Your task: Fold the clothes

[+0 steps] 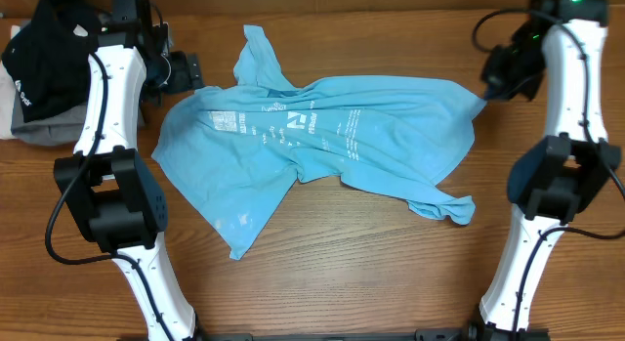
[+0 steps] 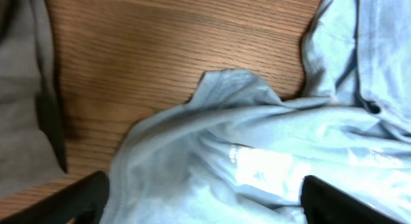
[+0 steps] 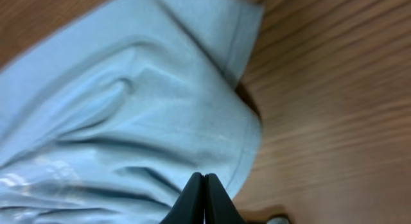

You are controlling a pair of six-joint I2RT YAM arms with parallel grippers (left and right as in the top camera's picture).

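Sky-blue and thin, the T-shirt point(image 1: 322, 136) lies spread but rumpled across the middle of the wooden table point(image 1: 371, 273). Its white lettering point(image 1: 293, 121) faces up in the upper-middle part of the cloth. One sleeve points up and away at the far side. The near-left corner runs down to a point, and a twisted bunch of fabric trails off at the near right. Creases run diagonally across the body, and a notch of bare wood cuts in along the near edge.

The left gripper point(image 1: 190, 72) sits at the shirt's far-left edge, released. In the left wrist view its fingers point(image 2: 70, 198) stand wide apart, with the wrinkled blue cloth point(image 2: 257, 147) lying loose beneath and between them. A ribbed edge of the shirt is humped up on the wood.

The right gripper point(image 1: 488, 92) is at the shirt's far-right corner. In the right wrist view it point(image 3: 204, 198) is clenched, the fingertips pressed together above the fabric point(image 3: 128, 108).

A black garment point(image 1: 44, 48) lies on top of a grey garment point(image 1: 44, 131) at the far-left corner of the table, apart from the shirt.
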